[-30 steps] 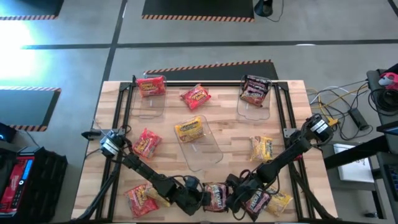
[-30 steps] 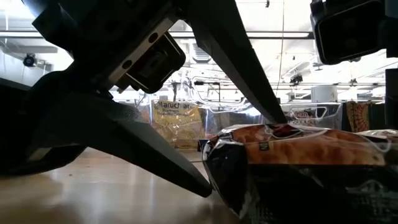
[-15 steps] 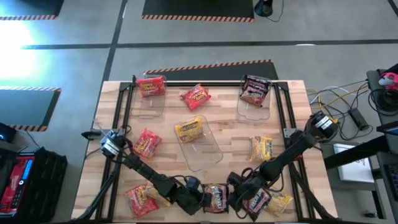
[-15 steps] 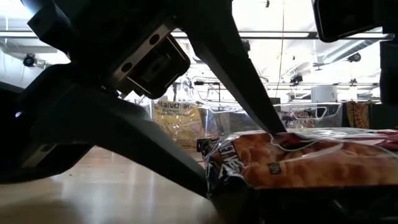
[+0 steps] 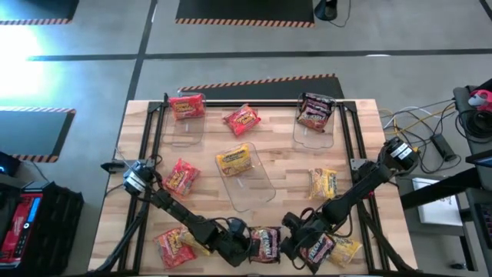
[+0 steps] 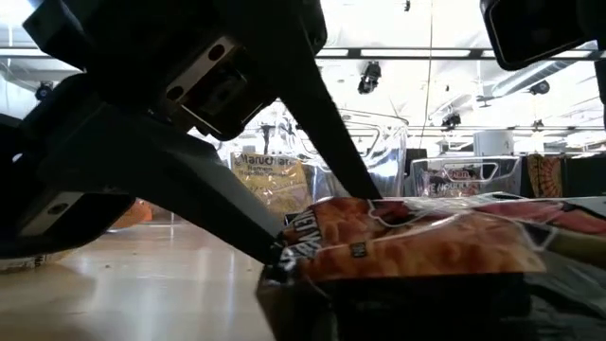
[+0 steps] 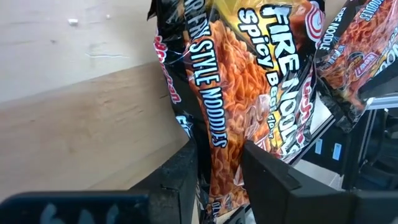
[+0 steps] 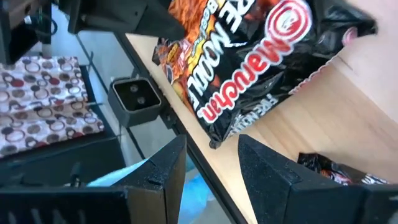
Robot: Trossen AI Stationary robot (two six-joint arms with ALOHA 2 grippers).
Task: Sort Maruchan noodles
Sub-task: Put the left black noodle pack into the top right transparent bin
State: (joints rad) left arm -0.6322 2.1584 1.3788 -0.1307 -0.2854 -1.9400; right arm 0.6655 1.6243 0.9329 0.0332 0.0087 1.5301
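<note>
Evenly and brightly lit from overhead in the high view, with a blown-out glare patch on the floor at the upper left and only soft, short shadows on the table. Strongly backlit in the low view: ceiling lights bright, near arm parts reduced to blurred dark silhouettes. Sharp and glossy on the black packet up close, with out-of-focus fingers at the edge.

1. The surface is made of light wooden planks and stands on a grey concrete floor.
2. Dark lines run across the floor, and black mats with orange-and-black striped edges lie on it.
3. On one side of the surface, cables and dark equipment are on the floor.
4. On the other side stands a red and black box.
5. In the low view, the ceiling has long bright lamps, pipes and a hanging camera.
</note>
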